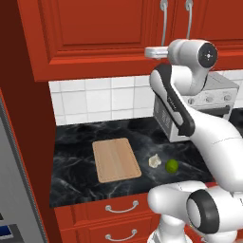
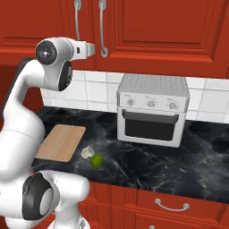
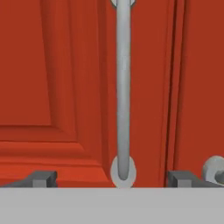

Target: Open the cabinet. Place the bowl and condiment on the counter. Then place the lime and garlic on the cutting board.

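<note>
The cabinet (image 1: 95, 33) doors are shut, so its inside is hidden. The top edge cuts off both handles (image 2: 78, 18), and in the hand view the right handle (image 3: 214, 168) is cropped. The arm covers part of the toaster oven (image 1: 216, 95).
</note>
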{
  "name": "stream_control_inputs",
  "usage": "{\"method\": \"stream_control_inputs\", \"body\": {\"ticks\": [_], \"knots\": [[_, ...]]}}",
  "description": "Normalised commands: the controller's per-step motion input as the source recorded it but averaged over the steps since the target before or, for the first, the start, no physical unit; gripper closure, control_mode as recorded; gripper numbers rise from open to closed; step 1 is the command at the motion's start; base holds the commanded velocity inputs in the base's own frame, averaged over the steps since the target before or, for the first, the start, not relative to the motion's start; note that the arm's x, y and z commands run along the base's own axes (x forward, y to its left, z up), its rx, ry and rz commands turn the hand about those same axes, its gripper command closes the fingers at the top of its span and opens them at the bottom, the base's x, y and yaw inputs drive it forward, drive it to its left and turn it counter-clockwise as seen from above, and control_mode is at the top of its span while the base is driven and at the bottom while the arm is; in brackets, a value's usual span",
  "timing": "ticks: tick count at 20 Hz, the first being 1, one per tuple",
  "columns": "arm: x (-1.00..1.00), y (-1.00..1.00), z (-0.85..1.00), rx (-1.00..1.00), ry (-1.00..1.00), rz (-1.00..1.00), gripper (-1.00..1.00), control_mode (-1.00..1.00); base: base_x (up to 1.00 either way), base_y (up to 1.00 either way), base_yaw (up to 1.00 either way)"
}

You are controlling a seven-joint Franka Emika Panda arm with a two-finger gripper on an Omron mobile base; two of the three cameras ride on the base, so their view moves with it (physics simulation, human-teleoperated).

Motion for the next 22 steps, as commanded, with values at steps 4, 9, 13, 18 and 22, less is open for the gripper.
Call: {"method": "stream_control_inputs", "body": {"ticks": [4,9,13,18,22], "knots": [[0.39,0.00,0.18,0.02,-0.02,-0.02,-1.00,-1.00,0.00,0.00,0.00],[0.43,0.00,0.07,0.00,0.00,-0.02,-1.00,-1.00,0.00,0.00,0.00],[0.42,-0.03,0.04,0.01,0.00,0.00,-1.00,-1.00,0.00,0.00,0.00],[0.36,-0.06,0.00,0.01,0.00,0.00,-1.00,-1.00,0.00,0.00,0.00],[0.29,-0.19,0.00,0.02,0.00,0.00,-1.00,-1.00,0.00,0.00,0.00]]}}
